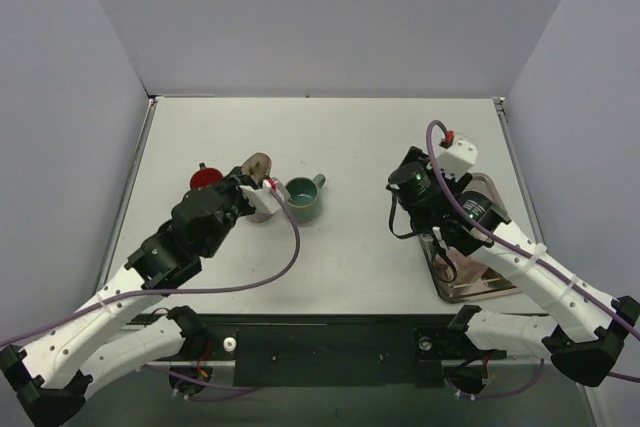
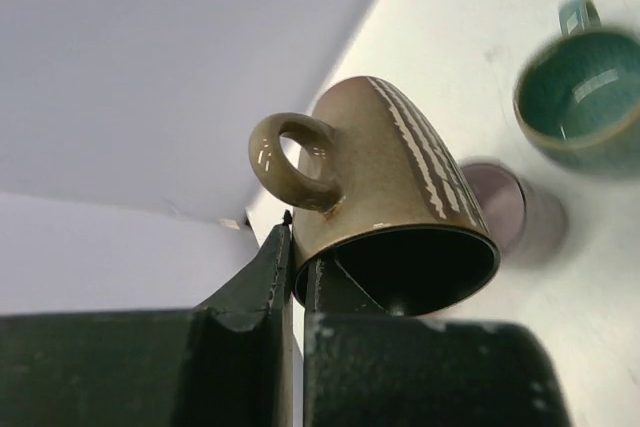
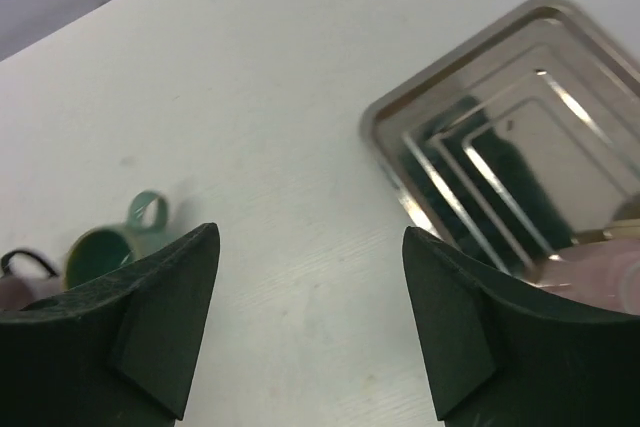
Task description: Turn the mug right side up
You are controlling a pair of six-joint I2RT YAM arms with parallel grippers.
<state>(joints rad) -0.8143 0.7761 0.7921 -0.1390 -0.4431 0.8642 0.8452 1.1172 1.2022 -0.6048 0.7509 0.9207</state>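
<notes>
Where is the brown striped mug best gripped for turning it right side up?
Pinch the brown mug at its rim next to the handle, coming in from the open mouth with one jaw inside and one outside. The wall there is thin, and the mouth faces the left gripper, which is shut on that spot.

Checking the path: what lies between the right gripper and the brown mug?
The green mug, upright, in the top view; the left wrist view adds a purple cup by the brown mug.
</notes>
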